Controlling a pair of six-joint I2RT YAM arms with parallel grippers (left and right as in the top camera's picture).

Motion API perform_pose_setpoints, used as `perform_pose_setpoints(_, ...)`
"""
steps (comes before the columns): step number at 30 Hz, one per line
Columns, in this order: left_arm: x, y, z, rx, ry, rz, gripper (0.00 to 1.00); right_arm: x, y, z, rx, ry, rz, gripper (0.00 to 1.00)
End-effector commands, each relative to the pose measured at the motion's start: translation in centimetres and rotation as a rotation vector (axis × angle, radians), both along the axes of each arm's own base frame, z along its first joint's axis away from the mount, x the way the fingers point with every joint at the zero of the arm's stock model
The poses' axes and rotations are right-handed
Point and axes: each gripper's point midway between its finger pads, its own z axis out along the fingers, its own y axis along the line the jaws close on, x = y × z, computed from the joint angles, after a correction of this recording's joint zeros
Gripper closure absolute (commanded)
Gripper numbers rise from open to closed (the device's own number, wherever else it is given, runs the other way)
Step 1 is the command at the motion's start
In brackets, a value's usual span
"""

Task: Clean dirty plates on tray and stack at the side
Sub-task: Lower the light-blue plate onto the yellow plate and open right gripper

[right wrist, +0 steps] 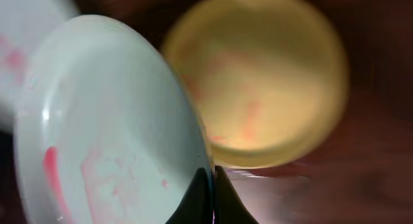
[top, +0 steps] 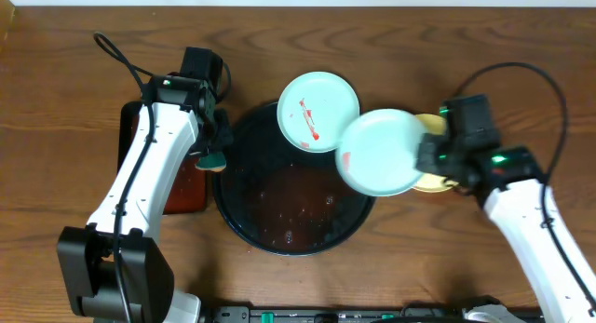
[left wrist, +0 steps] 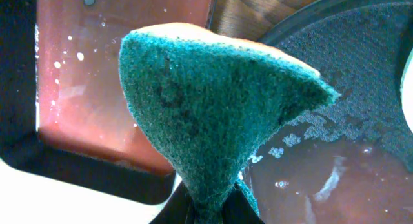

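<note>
My right gripper (top: 430,154) is shut on the rim of a pale blue-green plate (top: 380,152) with a faint red smear, holding it above the right edge of the round black tray (top: 244,221). In the right wrist view that plate (right wrist: 110,127) is pinched between my fingers (right wrist: 213,198). A second blue-green plate (top: 318,111) with red streaks rests on the tray's far rim. The pale yellow plate (top: 436,181) lies on the table under my right gripper; it also shows in the right wrist view (right wrist: 264,75). My left gripper (top: 212,155) is shut on a green sponge (left wrist: 213,114) at the tray's left edge.
A rectangular black tray with a reddish wet inside (top: 191,188) lies left of the round tray; it fills the left of the left wrist view (left wrist: 97,88). Water pools in the round tray (left wrist: 322,179). Black cables trail over the table behind both arms.
</note>
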Motion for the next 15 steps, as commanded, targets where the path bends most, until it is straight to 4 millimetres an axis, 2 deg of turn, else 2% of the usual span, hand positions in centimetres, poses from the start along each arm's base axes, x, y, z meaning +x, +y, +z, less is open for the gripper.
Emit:
perform_pose_setpoints(1,0.2,0.1,0.6,0.001,-0.014,-0.004,0.92,0.1,-4.1,-0.5,-0.032,0.027,-0.088,0.99)
perform_pose_setpoints(4,0.2,0.1,0.6,0.001,-0.014,-0.004,0.92,-0.2,-6.7,-1.4,-0.038,0.062,-0.170,0.99)
perform_pose_setpoints(7,0.2,0.1,0.6,0.001,-0.014,-0.004,0.92,-0.2,-8.4,-2.4,-0.054,0.094,-0.222,0.99)
perform_pose_setpoints(15,0.3,0.1,0.6,0.001,-0.014,-0.004,0.92,0.5,-9.2,-6.3,-0.080,0.192,-0.236,0.97)
